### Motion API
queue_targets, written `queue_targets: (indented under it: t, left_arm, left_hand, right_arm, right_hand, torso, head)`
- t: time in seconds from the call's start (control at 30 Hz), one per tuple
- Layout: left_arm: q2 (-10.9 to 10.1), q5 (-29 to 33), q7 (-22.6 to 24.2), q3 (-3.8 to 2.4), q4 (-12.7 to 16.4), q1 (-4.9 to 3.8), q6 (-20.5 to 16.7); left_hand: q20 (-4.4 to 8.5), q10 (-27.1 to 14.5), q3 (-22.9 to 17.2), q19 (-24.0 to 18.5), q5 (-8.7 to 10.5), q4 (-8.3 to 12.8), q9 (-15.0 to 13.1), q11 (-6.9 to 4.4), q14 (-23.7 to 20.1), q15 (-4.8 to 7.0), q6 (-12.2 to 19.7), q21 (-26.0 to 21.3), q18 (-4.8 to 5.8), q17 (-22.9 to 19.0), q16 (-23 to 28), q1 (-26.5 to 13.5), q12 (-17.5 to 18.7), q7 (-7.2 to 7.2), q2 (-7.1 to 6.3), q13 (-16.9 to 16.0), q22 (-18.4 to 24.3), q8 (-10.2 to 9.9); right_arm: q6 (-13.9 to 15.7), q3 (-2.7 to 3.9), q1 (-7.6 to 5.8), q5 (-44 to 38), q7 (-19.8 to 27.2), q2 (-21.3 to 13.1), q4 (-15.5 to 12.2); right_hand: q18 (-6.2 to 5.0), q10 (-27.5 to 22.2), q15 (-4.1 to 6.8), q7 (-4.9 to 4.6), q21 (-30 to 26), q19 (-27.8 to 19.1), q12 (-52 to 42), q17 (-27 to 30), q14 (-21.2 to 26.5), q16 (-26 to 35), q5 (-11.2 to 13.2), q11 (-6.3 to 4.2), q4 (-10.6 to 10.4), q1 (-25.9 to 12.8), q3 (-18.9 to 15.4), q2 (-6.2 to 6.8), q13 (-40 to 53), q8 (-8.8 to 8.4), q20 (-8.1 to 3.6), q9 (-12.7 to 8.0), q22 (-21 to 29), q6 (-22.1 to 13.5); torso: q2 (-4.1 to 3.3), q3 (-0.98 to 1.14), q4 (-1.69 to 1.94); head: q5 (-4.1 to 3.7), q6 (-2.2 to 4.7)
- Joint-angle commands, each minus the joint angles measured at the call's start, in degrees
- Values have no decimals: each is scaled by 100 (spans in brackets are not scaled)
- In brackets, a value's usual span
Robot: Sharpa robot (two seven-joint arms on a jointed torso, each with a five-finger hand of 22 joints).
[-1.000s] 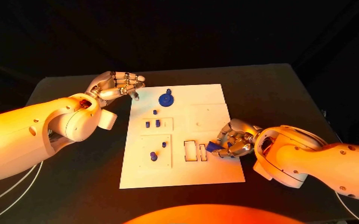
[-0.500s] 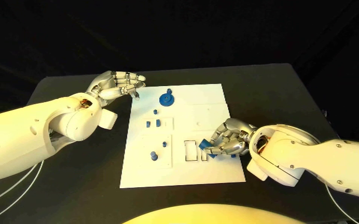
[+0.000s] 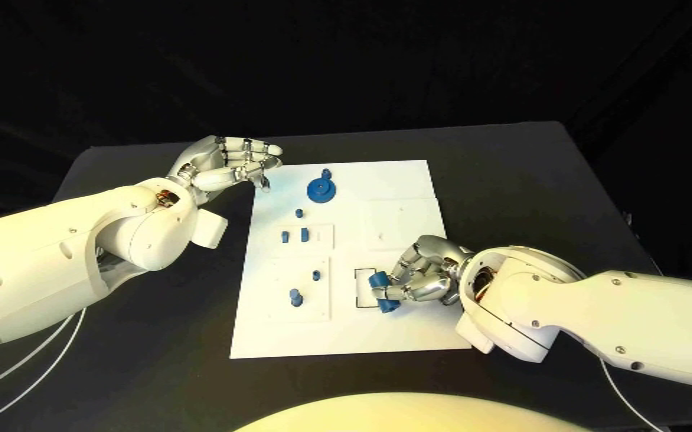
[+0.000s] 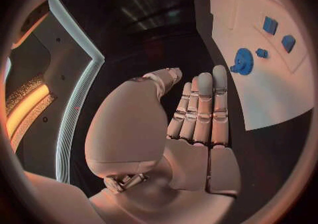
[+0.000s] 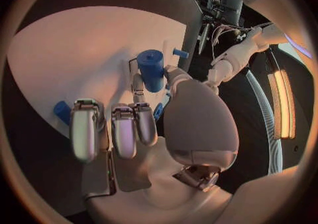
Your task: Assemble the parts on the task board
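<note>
So the blue part (image 3: 385,289) you're working with is down at the near-right area of the task board (image 3: 404,177), right over the two small rectangular slots there. Your right hand (image 3: 415,273) has it pinched between thumb and fingers, the rest of the fingers curled in over the board. From the right wrist view it looks like a stubby blue cylinder (image 5: 151,69) held at the fingertips, right at the edge of a slot; I can't tell if it's actually seated in it or just touching.

Elsewhere on the board you've got the blue gear (image 3: 322,190) up near the far edge, a few small blue pieces (image 3: 294,237) in the middle-left, and another blue peg (image 3: 296,300) at the near-left.

Your left hand (image 3: 224,164) hangs just off the board's far-left corner, over the black table (image 3: 534,182), fingers curled in loosely and together, nothing in them.
</note>
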State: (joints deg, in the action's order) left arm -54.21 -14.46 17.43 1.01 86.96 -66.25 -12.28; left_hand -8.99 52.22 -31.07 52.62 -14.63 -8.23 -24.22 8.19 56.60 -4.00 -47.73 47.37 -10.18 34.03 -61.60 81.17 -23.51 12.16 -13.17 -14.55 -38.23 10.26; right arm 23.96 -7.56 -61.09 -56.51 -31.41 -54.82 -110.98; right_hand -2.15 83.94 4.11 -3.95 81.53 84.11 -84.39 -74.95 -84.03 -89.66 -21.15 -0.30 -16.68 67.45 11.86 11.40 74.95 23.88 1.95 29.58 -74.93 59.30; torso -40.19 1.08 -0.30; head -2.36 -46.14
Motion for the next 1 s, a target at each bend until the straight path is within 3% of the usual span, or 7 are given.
queue_targets:
  t: [0.03,0.8,1.0]
  left_arm:
    - [12,20,30,-4,16,-1,56]
    - [-13,20,15,-4,24,-1,77]
    - [-17,20,12,-4,27,-1,80]
  left_hand:
    - [-28,-31,28,16,-22,-9,-2,10,-29,-1,26,-34,-36,-9,-17,31,-36,-6,27,8,9,-1]
    - [-27,-32,23,18,-27,-13,-2,9,-29,0,24,-35,-37,-11,-19,35,-43,-7,37,9,9,1]
    - [-27,-32,23,18,-27,-13,-2,9,-29,0,24,-35,-37,-11,-19,35,-43,-7,37,9,9,1]
  right_arm:
    - [160,5,4,-138,-30,56,36]
    - [423,6,13,-438,19,221,-17]
    - [367,7,12,-480,2,264,41]
  right_hand:
    - [71,250,35,57,11,454,26,-1443,-583,-5,54,-55,-4,-69,-39,-11,935,25,-41,10,-1316,39]
    - [77,262,54,89,50,460,17,-1469,-589,-17,42,-81,14,-62,-56,-77,952,88,-52,38,-1325,56]
    - [79,267,59,89,62,462,11,-1478,-591,-21,28,-83,-4,-85,-61,-95,960,100,-56,43,-1328,59]
  torso:
    - [1,-6,-2]
    - [5,-2,-6]
    - [2,-2,-2]
  head:
    - [-6,3]
    - [30,4]
    - [31,9]
